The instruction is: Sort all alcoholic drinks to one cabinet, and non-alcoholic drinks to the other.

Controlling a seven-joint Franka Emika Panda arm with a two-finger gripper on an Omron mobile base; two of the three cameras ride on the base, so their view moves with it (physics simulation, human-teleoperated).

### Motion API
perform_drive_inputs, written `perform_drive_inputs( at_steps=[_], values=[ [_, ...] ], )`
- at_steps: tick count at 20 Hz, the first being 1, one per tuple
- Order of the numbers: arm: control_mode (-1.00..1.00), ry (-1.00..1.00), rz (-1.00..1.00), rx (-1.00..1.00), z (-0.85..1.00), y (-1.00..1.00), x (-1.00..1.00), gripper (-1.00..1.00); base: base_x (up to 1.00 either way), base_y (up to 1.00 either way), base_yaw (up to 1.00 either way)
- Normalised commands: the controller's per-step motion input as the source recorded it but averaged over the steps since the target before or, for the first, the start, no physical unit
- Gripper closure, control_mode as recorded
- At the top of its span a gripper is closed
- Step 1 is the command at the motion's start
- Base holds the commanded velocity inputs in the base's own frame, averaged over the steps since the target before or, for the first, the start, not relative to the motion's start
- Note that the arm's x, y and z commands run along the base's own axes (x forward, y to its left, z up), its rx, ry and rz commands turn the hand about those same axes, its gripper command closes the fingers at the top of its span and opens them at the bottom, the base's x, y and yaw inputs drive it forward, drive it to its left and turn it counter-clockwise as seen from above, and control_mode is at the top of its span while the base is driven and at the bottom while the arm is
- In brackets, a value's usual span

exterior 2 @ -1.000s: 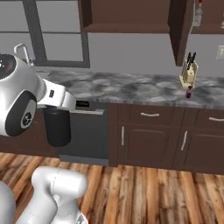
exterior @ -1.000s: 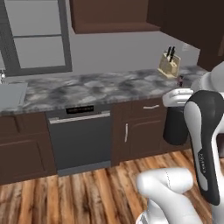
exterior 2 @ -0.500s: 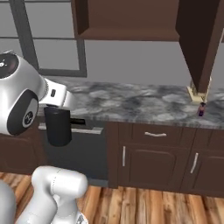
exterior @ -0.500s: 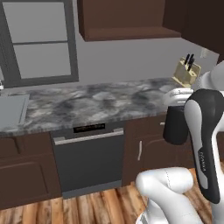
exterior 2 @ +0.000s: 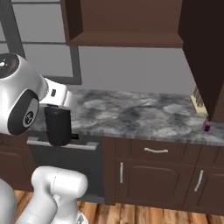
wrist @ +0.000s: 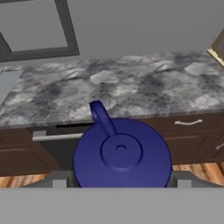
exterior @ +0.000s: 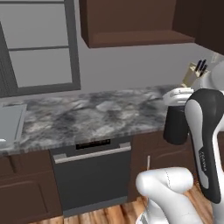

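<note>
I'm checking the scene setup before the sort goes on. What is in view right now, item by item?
Black bottle: one, black with blue lid, held in the gripper in front of the counter.
Counter: one, grey marble.
Dishwasher: one, dark grey, under the counter.
Wall cabinet: one, dark brown, above the counter; open door at right.
Knife block: one, tan, far right on the counter.
Small item: one, purple, right counter edge.
Window: one, grey frame.
Gripper: one, closed on the black bottle.
</note>
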Motion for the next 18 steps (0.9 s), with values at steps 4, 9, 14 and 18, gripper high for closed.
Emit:
perform_drive_inputs(
  at_steps=[4, 9, 14, 18],
  values=[
    [1.0, 0.0, 0.0, 0.0, 0.0, 0.0, 0.0, 1.0, 0.71, 0.0, -0.05],
    [1.0, 0.0, 0.0, 0.0, 0.0, 0.0, 0.0, 1.0, 0.76, -0.1, -0.06],
    [1.0, 0.0, 0.0, 0.0, 0.0, 0.0, 0.0, 1.0, 0.72, -0.24, 0.0],
    [1.0, 0.0, 0.0, 0.0, 0.0, 0.0, 0.0, 1.0, 0.81, -0.21, 0.0]
  ],
)
